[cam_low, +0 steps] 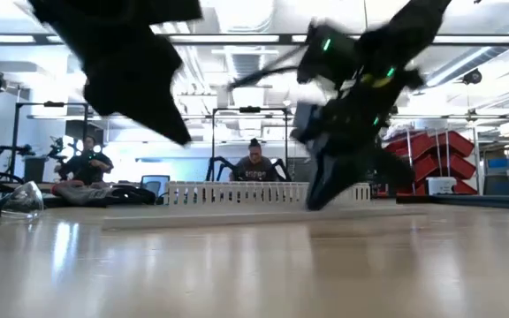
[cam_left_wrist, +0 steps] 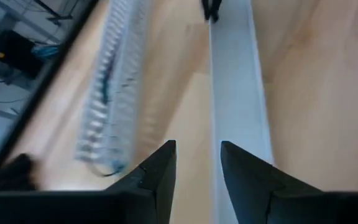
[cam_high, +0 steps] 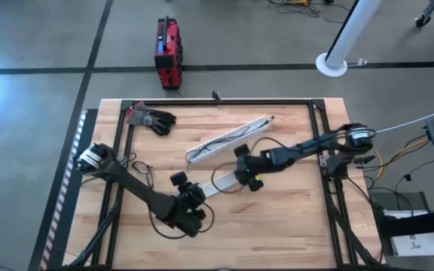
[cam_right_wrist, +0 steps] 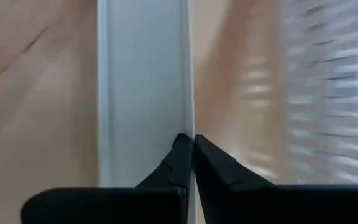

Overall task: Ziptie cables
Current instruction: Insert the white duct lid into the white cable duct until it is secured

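Fingers of the right gripper (cam_right_wrist: pixel 193 146) clenched, tips pinching the long edge of the flat white lid (cam_right_wrist: pixel 143 74), which runs straight ahead of them on the bench (cam_right_wrist: pixel 36 93). Left gripper (cam_left_wrist: pixel 197 163) fingers released, a gap between the tips; the same lid (cam_left_wrist: pixel 235 81) lies just ahead and slightly off to one side of that gap, not held. White slotted channel (cam_high: pixel 228 138) sits beyond both grippers, beside the lid. Cables (cam_high: pixel 224 139), thin and dark, lie inside the channel; a greenish wire shows through its slots near the left fingers. Black glove (cam_high: pixel 155 119) at the far bench corner.
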### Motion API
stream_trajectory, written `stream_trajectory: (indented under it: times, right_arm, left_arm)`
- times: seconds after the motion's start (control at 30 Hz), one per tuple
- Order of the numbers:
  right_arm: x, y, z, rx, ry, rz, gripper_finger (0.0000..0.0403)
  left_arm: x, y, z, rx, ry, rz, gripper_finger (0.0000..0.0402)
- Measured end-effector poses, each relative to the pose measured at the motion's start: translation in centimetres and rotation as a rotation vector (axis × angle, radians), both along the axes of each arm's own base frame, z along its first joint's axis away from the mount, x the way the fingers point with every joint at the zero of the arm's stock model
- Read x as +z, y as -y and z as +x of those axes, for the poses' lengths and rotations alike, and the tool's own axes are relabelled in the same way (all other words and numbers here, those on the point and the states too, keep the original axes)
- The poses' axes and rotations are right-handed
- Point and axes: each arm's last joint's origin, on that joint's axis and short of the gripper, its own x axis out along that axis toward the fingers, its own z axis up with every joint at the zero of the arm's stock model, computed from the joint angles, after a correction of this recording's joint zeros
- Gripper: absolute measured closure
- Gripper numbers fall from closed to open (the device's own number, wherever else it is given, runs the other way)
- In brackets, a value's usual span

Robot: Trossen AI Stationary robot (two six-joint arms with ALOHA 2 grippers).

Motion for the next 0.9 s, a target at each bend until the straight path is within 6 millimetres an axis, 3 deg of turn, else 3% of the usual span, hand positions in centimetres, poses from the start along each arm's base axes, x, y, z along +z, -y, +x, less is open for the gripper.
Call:
stream_trajectory:
  times: [0.27, 0.43, 0.67, 0.9]
  right_arm:
    - [4.3, -7.1, -2.6, 0.025, 0.102, -0.521, 0.0403]
    - [4.9, -11.0, -4.1, 0.105, 0.134, -0.850, 0.0403]
    - [4.6, -14.4, -5.6, 0.244, 0.083, -1.164, 0.0403]
    - [4.7, -17.3, -6.0, 0.438, 0.045, -1.276, 0.0403]
  left_arm:
    - [5.7, -2.0, -3.0, -0.056, 0.030, -0.010, 0.0230]
    - [8.2, -3.5, -3.9, -0.103, 0.108, -0.190, 0.0186]
    - [9.1, -4.3, -1.4, -0.465, 0.246, -0.560, 0.0154]
    - [8.1, -7.1, 0.3, -0.497, 0.293, -0.530, 0.0150]
